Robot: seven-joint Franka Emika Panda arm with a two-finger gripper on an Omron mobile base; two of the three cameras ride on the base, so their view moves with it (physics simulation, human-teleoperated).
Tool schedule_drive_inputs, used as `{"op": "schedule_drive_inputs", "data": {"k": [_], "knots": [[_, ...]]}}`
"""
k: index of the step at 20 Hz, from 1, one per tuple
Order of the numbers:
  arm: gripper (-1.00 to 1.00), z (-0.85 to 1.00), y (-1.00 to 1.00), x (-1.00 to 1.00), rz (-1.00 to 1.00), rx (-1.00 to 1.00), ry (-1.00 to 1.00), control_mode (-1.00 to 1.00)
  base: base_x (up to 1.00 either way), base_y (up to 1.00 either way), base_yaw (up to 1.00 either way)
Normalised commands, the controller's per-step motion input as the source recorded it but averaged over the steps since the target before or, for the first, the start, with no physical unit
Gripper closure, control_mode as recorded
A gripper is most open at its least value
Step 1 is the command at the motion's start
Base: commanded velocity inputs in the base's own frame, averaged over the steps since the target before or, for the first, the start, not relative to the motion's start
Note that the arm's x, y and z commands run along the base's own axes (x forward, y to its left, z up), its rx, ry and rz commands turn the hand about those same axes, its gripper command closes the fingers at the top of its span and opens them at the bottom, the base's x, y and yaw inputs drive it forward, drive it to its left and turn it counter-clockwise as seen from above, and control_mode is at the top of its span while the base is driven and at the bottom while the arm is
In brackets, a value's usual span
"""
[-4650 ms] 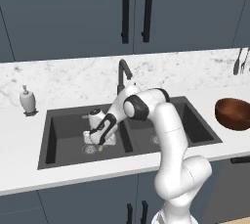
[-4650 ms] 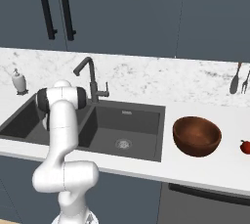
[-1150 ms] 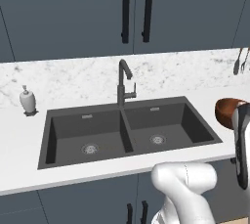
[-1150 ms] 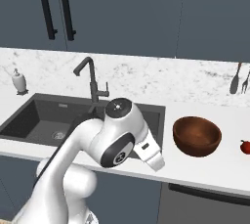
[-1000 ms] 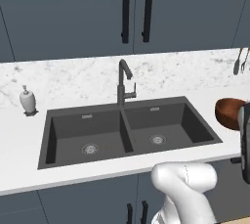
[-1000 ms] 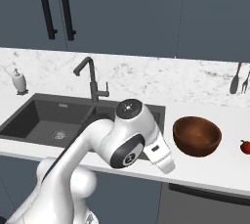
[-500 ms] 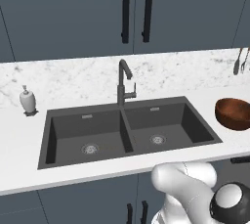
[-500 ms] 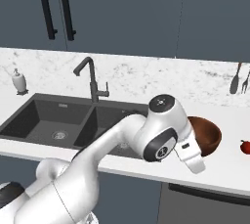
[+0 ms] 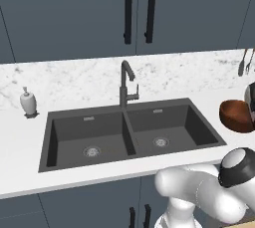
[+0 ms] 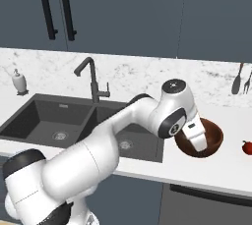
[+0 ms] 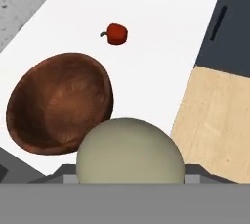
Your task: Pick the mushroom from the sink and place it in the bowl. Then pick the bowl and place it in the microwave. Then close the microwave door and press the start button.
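Hand view puts the mushroom closest to you: its pale tan cap bulges up between the dark tips of the hand, which is clamped on it. Just past the cap sits the bowl, reddish-brown and grained like wood, resting on the white bench with nothing inside it. Beyond the bowl, on the same bench, lies a small red pepper, well apart from the rim. To the side of the bowl, the bench ends and a strip of pale wood floor shows below a dark cabinet front.

From the right base view, you see the white arm reaching across to the bowl, its wrist hanging over the near rim. The pepper sits just beyond the bowl toward the bench's end. On the bowl's other side lies the dark double sink with its gooseneck faucet; from the left base view both basins of the sink hold only their drains.
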Motion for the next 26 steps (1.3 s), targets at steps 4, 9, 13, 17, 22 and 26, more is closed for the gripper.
{"op": "schedule_drive_inputs", "data": {"k": [4,9,13,17,22,26], "knots": [[1.00,0.00,-0.15,0.46,0.08,0.09,0.00,-1.00,0.00,0.00,0.00],[1.00,-0.12,-0.18,0.47,0.06,0.07,0.00,-1.00,0.00,0.00,0.00],[1.00,-0.33,-0.13,0.49,0.04,0.06,0.00,-1.00,0.00,0.00,0.00],[1.00,-0.28,-0.09,0.48,0.01,0.04,0.02,-1.00,0.00,0.00,0.00],[1.00,-0.21,-0.05,0.38,0.00,0.03,0.08,-1.00,0.00,0.00,0.00],[1.00,-0.29,-0.06,0.34,0.00,0.03,0.10,-1.00,0.00,0.00,0.00]]}}
